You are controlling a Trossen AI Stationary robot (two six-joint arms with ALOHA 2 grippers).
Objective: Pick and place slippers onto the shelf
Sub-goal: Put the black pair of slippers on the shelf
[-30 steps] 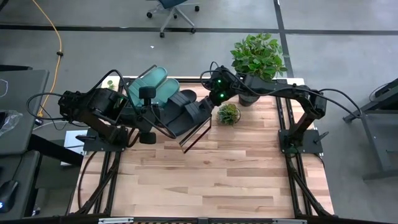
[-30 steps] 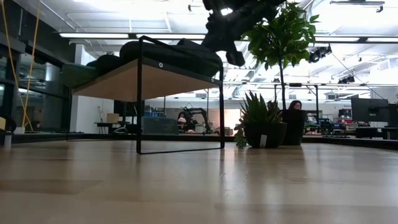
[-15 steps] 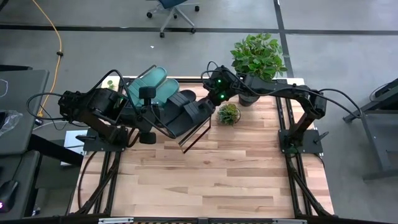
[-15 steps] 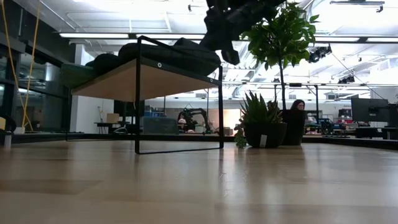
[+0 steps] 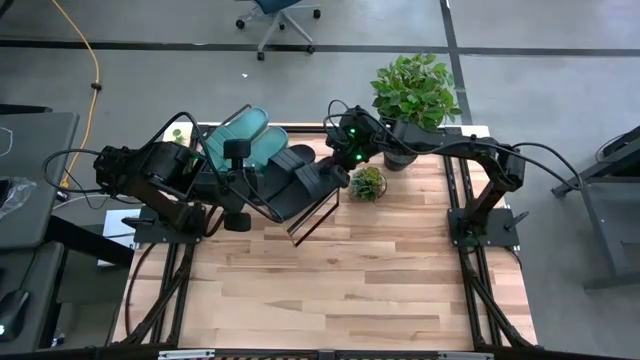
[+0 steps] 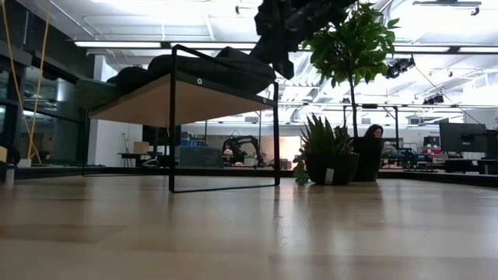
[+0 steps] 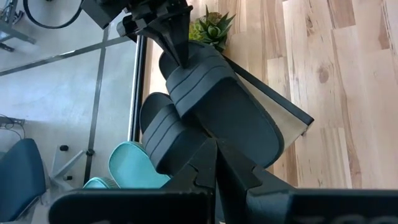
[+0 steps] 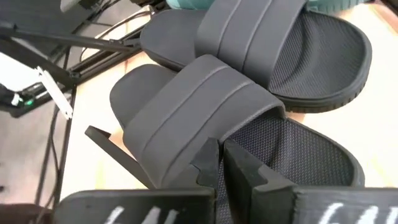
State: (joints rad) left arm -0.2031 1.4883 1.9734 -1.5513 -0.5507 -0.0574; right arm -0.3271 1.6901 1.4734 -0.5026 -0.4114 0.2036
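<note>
Wood table (image 5: 330,290), succulent (image 5: 367,183) beside shelf (image 5: 315,215)

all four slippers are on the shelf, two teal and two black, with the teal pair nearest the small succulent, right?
Not quite: the black slippers lie nearest the small succulent; the teal slippers sit at the shelf's far end. The high view shows it.
</note>
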